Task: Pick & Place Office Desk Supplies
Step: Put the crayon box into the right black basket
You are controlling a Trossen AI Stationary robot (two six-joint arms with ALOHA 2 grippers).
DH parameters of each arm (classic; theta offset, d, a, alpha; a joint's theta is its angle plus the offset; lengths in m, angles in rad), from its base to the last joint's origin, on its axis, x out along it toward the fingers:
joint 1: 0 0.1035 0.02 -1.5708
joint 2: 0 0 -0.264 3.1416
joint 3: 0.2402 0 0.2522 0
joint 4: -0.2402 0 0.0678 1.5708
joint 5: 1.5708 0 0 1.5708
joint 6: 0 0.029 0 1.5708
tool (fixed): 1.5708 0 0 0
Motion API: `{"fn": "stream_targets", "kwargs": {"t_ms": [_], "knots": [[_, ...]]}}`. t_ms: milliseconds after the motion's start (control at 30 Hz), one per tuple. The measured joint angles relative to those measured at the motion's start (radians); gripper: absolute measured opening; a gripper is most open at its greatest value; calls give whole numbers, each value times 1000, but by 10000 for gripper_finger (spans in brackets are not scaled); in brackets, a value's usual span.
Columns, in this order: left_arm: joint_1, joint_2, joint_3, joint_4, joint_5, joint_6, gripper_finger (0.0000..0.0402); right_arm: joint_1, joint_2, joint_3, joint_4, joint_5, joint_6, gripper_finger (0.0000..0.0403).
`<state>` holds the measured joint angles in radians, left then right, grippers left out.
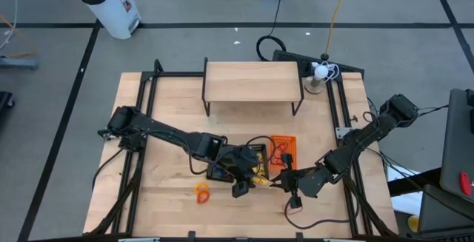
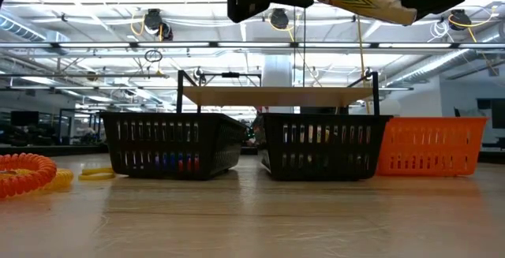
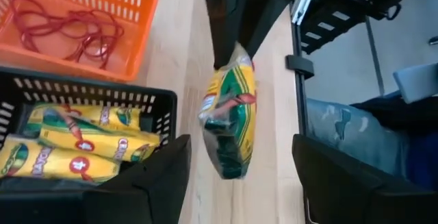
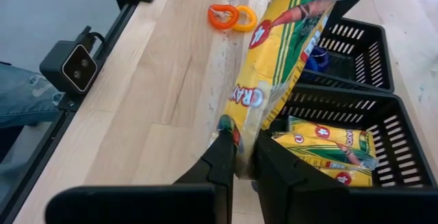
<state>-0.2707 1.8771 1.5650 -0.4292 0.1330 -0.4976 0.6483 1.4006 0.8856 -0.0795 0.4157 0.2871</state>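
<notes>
Across the pale wood-grain worktop [image 1: 170, 109] you have a low wooden shelf [image 1: 252, 81] on thin black legs toward the far edge. Near the middle sit two black slatted plastic baskets [image 2: 172, 143], one of them [image 4: 383, 125] holding flat yellow crayon packs [image 3: 75, 145], and beside them an orange slatted plastic basket [image 3: 130, 18] with thin red rubber-band loops [image 3: 65, 29]. Your right gripper [image 4: 245, 157] is clamped on a glossy yellow-and-green crayon pack in clear wrap [image 4: 274, 66], holding it in the air just beside the crayon basket. Your left gripper [image 3: 236, 183] faces that pack with its jaws spread wide, touching nothing. Toward the near edge lie coiled orange and yellow plastic rings [image 1: 201, 192], touching each other.
</notes>
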Motion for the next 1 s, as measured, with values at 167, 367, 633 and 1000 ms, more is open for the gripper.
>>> {"fn": "stream_targets", "kwargs": {"t_ms": [167,367,633,1000], "knots": [[-6,0,0,35,0,32,230,0,0,0,1,-1,3,24],[-6,0,0,31,4,32,153,1,-1,0,10,-6,3,24],[-11,0,0,18,-4,96,22,1,0,0,40,-24,-19,24],[-12,5,0,11,-33,111,9,1,0,-1,46,-26,-13,36]]}}
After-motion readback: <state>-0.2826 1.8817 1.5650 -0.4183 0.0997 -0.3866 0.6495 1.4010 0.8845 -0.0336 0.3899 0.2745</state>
